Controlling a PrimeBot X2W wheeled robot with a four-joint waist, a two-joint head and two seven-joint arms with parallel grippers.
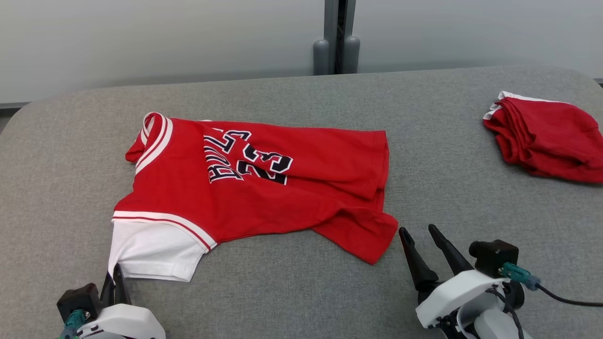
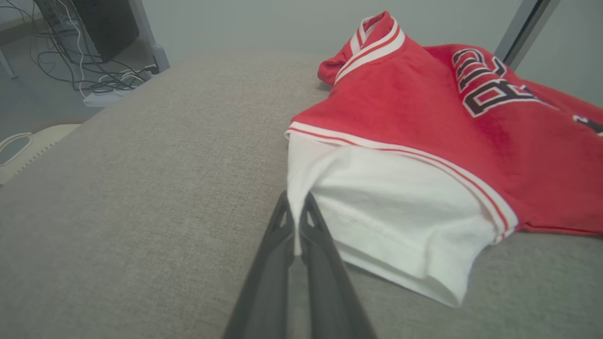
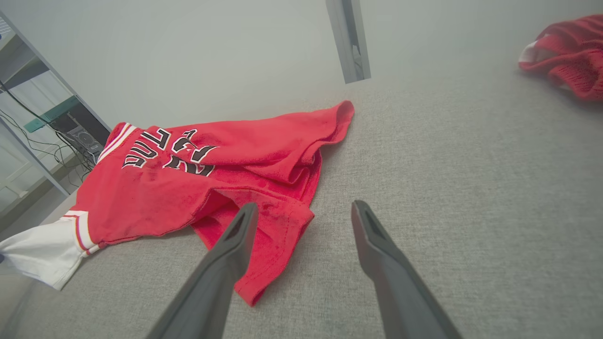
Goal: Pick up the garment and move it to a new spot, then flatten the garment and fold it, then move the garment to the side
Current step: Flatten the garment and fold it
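Lab-type rm, grey fabric table (image 1: 301, 94), frosted partition wall (image 1: 141, 42), PC tower (image 2: 96, 23) w/ loose cables (image 2: 70, 70), pwr strip (image 2: 106, 97) on floor (image 2: 33, 110)

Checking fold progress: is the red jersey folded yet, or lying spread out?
Spread, not folded. The jersey lies open, number showing, hem end rumpled; the left gripper pinches its white sleeve.

Left gripper (image 2: 297, 207) pinches the white sleeve (image 2: 391, 212) edge of a red jersey (image 2: 424, 108) lying on grey cloth (image 2: 141, 188).
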